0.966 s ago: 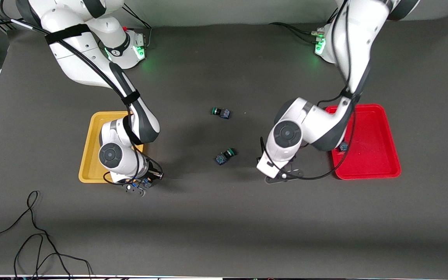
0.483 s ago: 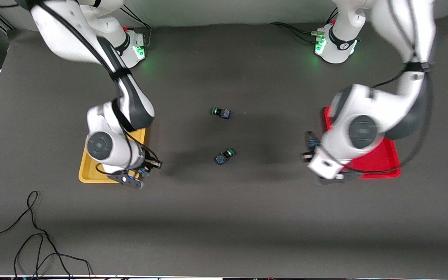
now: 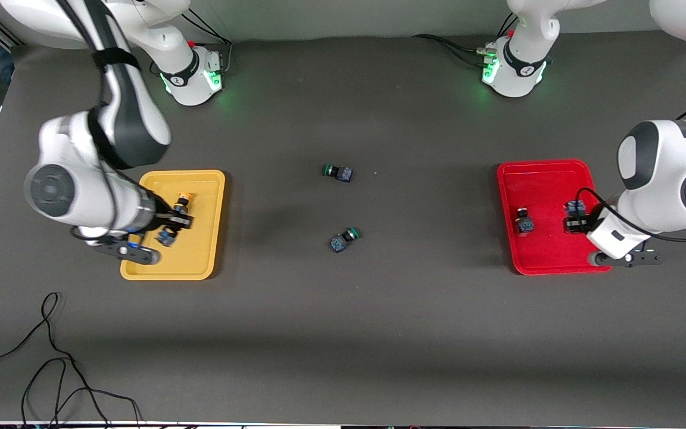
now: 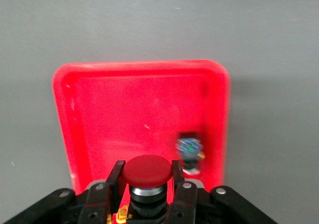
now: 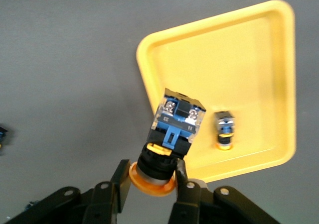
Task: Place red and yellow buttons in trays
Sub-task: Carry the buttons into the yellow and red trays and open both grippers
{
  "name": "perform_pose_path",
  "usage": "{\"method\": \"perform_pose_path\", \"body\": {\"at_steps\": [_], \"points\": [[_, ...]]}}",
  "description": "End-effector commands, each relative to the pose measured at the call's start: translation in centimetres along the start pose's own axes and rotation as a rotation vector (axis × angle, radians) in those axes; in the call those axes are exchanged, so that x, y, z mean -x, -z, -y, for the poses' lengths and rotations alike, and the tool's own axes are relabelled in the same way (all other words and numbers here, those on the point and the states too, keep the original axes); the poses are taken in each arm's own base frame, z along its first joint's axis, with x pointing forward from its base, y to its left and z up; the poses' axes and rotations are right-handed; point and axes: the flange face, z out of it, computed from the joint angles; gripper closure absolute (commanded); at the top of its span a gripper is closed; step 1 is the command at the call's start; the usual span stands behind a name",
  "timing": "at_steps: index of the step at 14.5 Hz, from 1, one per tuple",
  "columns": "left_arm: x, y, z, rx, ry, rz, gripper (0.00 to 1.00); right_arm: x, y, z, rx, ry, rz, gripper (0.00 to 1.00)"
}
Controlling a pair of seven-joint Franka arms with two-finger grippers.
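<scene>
The right pincer (image 5: 149, 181) grips 1 yellow-capped button (image 5: 169, 139) over the yellow tray (image 3: 206, 196), where 1 more yellow button (image 3: 183, 201) already lies. The left pincer (image 4: 148, 181) clamps 1 red-capped button (image 4: 147, 170) over the red tray (image 3: 548, 176), near the rim toward the left arm's end; 1 red button (image 3: 523, 220) lies inside. 2 green-capped buttons (image 3: 338, 172) (image 3: 344, 239) sit mid-worktop (image 3: 343, 333), well apart from both trays, with open worktop all around them.

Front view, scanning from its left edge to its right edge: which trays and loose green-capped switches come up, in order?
yellow tray → green-capped switch farther from the camera → green-capped switch nearer the camera → red tray
</scene>
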Motion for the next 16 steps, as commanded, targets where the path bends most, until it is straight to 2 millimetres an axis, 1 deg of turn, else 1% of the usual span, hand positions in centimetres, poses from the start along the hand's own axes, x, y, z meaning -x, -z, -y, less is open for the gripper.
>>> {"method": "perform_pose_path", "body": {"at_steps": [1, 2, 3, 4, 5, 6, 7, 8, 9, 11, 14, 15, 16], "points": [[3.0, -6.1, 2.7, -0.003, -0.064, -0.06, 0.69, 1.7, 0.5, -2.8, -0.004, 0.043, 0.005, 0.91], [3.7, -8.3, 3.8, 0.006, -0.064, -0.087, 0.69, 1.8, -0.4, -2.9, -0.003, 0.047, 0.013, 0.91], [4.2, -10.1, 4.1, 0.01, -0.068, -0.116, 0.69, 1.3, -1.6, -3.5, -0.002, 0.036, 0.008, 0.91], [4.7, -11.6, 4.0, 0.014, -0.071, -0.126, 0.67, 0.8, -3.3, -3.8, -0.007, 0.056, -0.008, 0.91], [5.1, -12.6, 3.8, 0.014, -0.077, -0.128, 0.62, 0.4, -5.7, -4.3, -0.017, 0.072, -0.034, 0.91], [5.2, -12.8, 4.1, 0.004, -0.089, -0.127, 0.41, 0.2, -8.1, -5.5, -0.027, 0.064, -0.066, 0.91], [5.1, -12.6, 4.1, 0.001, -0.091, -0.127, 0.0, 0.3, -10.2, -6.2, -0.033, 0.082, -0.1, 0.91], [4.9, -12.0, 4.1, -0.003, -0.087, -0.134, 0.0, 0.4, -12.7, -7.0, -0.03, 0.101, -0.118, 0.91], [4.7, -11.1, 4.3, -0.007, -0.085, -0.133, 0.0, 0.2, -14.4, -7.4, -0.028, 0.11, -0.141, 0.91], [4.1, -8.3, 4.8, -0.022, -0.086, -0.105, 0.0, -0.5, -16.8, -7.3, -0.016, 0.109, -0.15, 0.91], [2.5, -2.2, 4.9, -0.043, -0.084, -0.031, 0.0, -1.1, -19.0, -6.9, -0.008, 0.112, -0.174, 0.9], [2.2, 0.0, 5.0, -0.042, -0.075, -0.013, 0.0, -1.1, -19.0, -6.7, -0.009, 0.115, -0.179, 0.9], [2.1, 2.0, 4.5, -0.043, -0.08, 0.003, 0.0, -1.1, -19.0, -6.6, -0.008, 0.115, -0.177, 0.9]]}}
